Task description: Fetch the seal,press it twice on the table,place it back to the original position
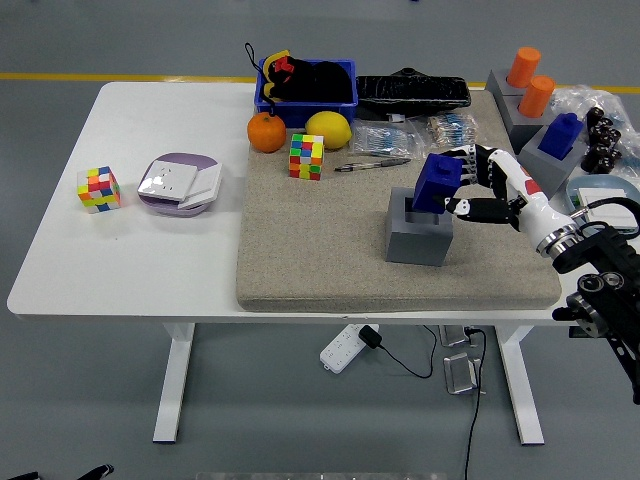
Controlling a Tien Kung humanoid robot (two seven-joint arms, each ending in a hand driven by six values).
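My right hand [462,186] is shut on a blue block-shaped seal [437,184]. It holds the seal tilted just above the square opening of a grey cube holder [417,232] that stands on the grey felt mat [330,250]. The seal's lower end is at the holder's top; I cannot tell whether it is inside. My right arm [570,250] comes in from the right edge. My left hand is out of view.
Another blue seal [561,133] in a grey holder and two orange seals [529,80] stand at the right rear. A colour cube [306,157], pen [372,165], orange [266,132], lemon [328,129] and blue bin [305,85] lie at the mat's back.
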